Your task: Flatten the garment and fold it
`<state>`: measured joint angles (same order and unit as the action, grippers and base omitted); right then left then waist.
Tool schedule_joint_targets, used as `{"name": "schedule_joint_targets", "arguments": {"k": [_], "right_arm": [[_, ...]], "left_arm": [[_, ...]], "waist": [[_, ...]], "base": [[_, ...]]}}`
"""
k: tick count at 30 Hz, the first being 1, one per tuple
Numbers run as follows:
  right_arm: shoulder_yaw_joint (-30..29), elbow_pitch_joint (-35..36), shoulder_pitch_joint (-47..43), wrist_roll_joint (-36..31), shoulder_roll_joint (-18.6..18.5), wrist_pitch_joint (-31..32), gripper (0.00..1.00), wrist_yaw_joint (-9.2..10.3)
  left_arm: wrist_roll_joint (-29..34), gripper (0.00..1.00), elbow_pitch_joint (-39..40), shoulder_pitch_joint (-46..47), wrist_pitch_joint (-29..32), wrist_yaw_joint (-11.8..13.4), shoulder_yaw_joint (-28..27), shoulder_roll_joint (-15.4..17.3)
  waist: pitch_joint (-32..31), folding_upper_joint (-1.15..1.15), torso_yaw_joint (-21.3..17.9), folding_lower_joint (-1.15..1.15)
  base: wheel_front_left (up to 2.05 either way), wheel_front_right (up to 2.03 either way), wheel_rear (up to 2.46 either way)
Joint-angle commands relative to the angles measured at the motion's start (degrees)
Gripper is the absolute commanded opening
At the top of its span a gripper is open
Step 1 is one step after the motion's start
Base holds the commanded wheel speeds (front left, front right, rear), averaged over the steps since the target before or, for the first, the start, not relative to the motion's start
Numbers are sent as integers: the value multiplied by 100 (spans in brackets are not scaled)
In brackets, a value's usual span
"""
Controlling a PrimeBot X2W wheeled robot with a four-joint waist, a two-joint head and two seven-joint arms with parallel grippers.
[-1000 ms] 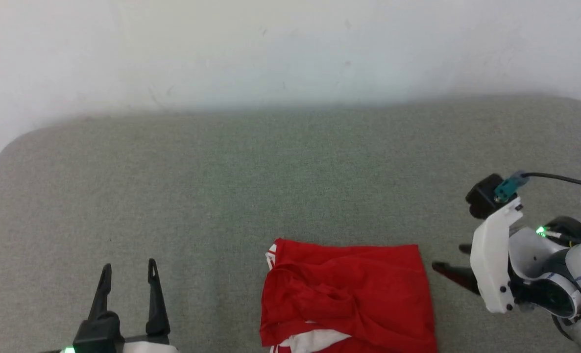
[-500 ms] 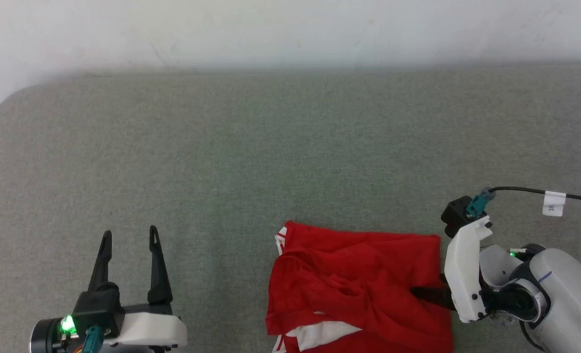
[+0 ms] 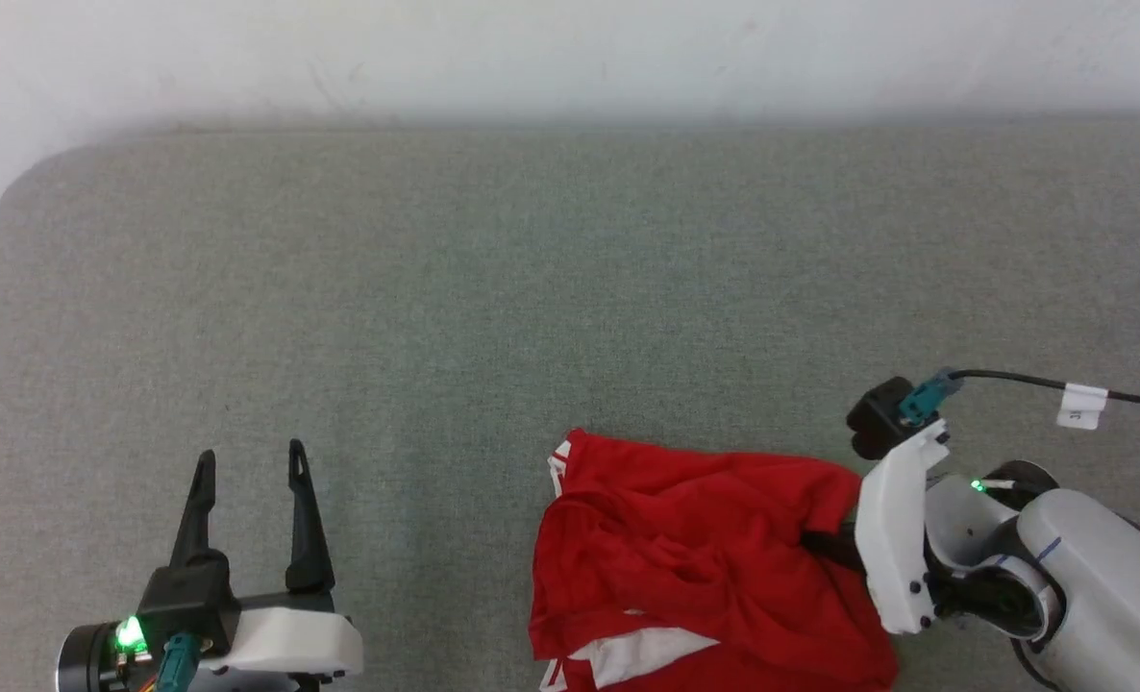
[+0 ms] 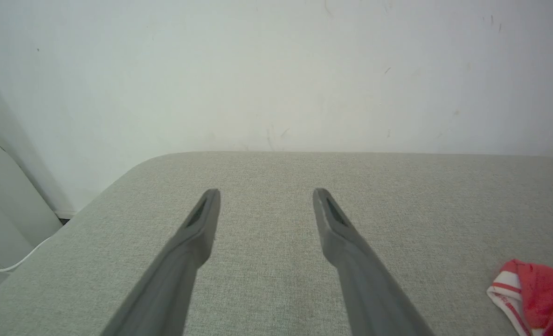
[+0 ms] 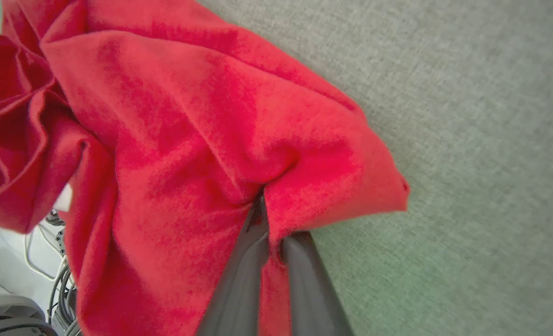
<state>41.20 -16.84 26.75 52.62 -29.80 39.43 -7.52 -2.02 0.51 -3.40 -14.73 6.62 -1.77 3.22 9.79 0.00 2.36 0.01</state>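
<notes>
The garment (image 3: pixel 705 567) lies crumpled at the near edge of the grey padded table (image 3: pixel 532 288): red cloth, with a white patch and striped trim at its left and bottom. My right gripper (image 3: pixel 820 546) reaches in from the right and is shut on a fold of the red cloth near its right edge. In the right wrist view the two fingers (image 5: pixel 251 261) are pinched together, with the garment (image 5: pixel 202 116) bunched over their tips. My left gripper (image 3: pixel 248 461) stands open over bare table to the left, well apart from the garment. The left wrist view has that gripper (image 4: pixel 267 193) open and the garment's striped corner (image 4: pixel 542 291) at lower right.
A white wall (image 3: pixel 532 58) runs behind the table, whose far left corner (image 4: pixel 132 170) is rounded. The garment's near side hangs past the table's front edge, above cables (image 5: pixel 48 261) on the floor. A black cable with a white tag (image 3: pixel 1079 404) trails from my right wrist.
My right gripper moved left from beside the garment onto its right edge and shut on the cloth, which has bunched up there. The head camera tilted down early on. The left gripper stayed open.
</notes>
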Motion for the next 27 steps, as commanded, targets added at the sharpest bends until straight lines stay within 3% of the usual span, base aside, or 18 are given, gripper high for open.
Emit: {"name": "schedule_joint_targets", "arguments": {"k": [1, 6, 13, 20, 27], "right_arm": [[67, 41, 47, 41, 49, -43, 0, 3], [250, 669, 389, -54, -357, -372, 0, 3], [455, 1102, 950, -500, -1100, -613, 0, 3], [495, 715, 1611, -1208, -1624, -1038, 0, 3], [167, -378, 2089, -1655, -1701, -1559, 0, 3]], "left_arm": [[-9, 100, -11, -48, -27, 35, -25, -29], [-53, 100, 63, -231, -27, 90, -112, -31], [-96, 100, 238, -317, -27, 149, -262, -33], [-4, 100, 536, -154, -27, 85, -477, 36], [134, 100, 862, 251, -27, -34, -546, 279]], "waist": [[-151, 0, -141, -1], [-296, 0, -509, -1], [-111, 0, -1378, -1], [588, 0, -2279, -1], [1371, 0, -2519, -1]], "base": [[0, 0, 0], [0, 0, 0], [0, 0, 0], [0, 0, 0], [0, 0, 0]]}}
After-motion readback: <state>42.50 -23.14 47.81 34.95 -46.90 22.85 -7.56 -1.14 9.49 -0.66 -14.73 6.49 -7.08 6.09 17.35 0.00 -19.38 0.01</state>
